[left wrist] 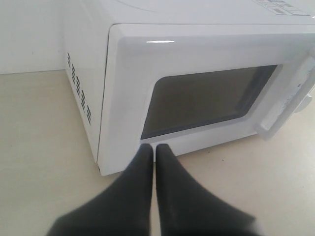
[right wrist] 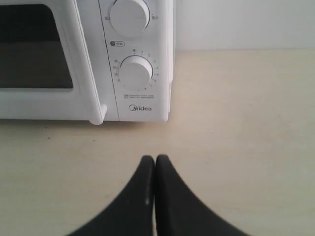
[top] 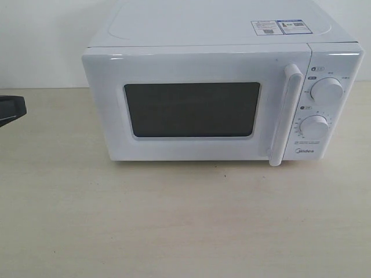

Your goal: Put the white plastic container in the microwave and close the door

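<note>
The white Midea microwave (top: 220, 69) stands at the back of the table, its door (top: 191, 110) closed with the dark window facing me and the vertical bar handle (top: 288, 113) at its right. The white plastic container shows in no view. My left gripper (left wrist: 154, 147) is shut and empty, off to the left of the microwave and high over the table; only a dark tip of it (top: 11, 109) shows at the exterior view's left edge. My right gripper (right wrist: 155, 158) is shut and empty, over bare table in front of the dial panel (right wrist: 135, 73).
The light wooden tabletop (top: 185, 220) spreads in front of the microwave. A white wall stands behind it. Vent slots (left wrist: 78, 88) line the microwave's left side.
</note>
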Robot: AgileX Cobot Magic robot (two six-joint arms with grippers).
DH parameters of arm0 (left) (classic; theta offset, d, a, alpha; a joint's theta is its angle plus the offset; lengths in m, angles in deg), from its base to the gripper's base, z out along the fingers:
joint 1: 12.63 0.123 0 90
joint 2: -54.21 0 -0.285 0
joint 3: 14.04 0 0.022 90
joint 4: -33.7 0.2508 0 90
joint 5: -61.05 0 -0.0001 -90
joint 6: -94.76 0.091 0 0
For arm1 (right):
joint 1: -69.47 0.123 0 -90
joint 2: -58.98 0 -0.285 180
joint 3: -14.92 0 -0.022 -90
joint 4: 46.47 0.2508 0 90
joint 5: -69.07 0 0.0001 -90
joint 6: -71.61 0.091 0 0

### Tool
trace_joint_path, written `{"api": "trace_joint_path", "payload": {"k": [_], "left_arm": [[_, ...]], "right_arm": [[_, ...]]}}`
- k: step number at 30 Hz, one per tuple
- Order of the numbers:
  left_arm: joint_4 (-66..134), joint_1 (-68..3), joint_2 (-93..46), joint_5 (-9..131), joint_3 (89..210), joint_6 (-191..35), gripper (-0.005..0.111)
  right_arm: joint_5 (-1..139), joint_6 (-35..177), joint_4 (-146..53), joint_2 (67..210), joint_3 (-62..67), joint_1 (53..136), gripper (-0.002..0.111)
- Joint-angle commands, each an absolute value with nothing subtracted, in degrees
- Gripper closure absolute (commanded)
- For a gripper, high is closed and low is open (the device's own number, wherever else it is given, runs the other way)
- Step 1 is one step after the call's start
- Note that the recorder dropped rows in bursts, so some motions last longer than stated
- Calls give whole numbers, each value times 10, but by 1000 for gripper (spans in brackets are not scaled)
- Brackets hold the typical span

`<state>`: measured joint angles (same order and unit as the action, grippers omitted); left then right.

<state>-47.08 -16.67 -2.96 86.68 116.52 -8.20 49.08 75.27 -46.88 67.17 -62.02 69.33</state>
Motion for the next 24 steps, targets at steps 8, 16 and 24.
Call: {"api": "trace_joint_path", "payload": {"k": [8, 16, 24], "left_arm": [[-475, -172, -26, 863, 1163, -85, 102], [-475, -172, -26, 863, 1163, -85, 102], [-475, -172, -26, 863, 1163, -85, 102]], "right_arm": [[511, 764, -455, 668, -623, 689, 109], [507, 762, -455, 668, -623, 689, 109], [507, 762, -455, 668, -623, 689, 109]]}}
